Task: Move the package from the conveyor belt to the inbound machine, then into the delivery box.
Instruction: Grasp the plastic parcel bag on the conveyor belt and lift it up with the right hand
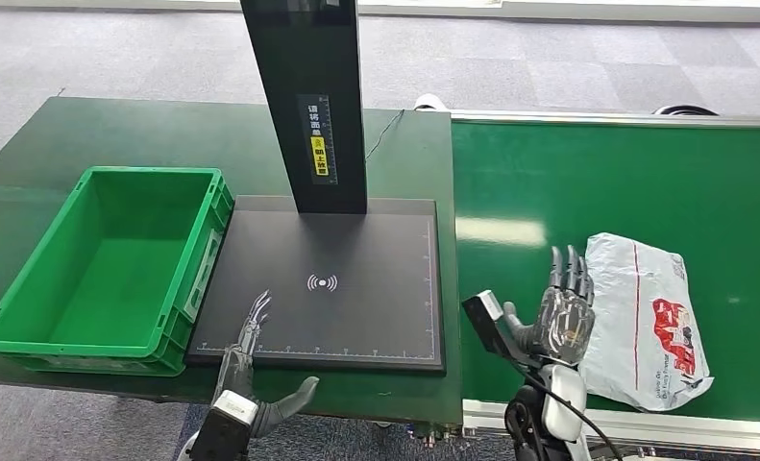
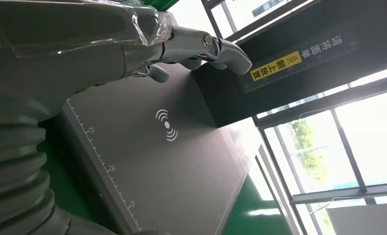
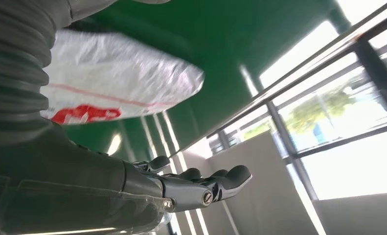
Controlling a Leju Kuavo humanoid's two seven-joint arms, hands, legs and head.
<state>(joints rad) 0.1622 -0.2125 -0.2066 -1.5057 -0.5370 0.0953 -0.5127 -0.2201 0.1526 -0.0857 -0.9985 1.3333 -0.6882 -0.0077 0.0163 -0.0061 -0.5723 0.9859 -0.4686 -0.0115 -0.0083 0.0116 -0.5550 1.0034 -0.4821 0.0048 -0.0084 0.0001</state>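
Note:
A white plastic package with red print lies flat on the green conveyor belt, near its front edge. My right hand hovers just left of the package with fingers spread, holding nothing; the right wrist view has the package beside the hand. My left hand is open at the front edge of the black inbound machine pad, fingers reaching over the pad. The green delivery box stands empty left of the pad.
The scanner's black upright column rises from the back of the pad, with a yellow label. Pad and box sit on a dark green table. Grey carpet floor lies beyond. A silver rail runs along the belt's front edge.

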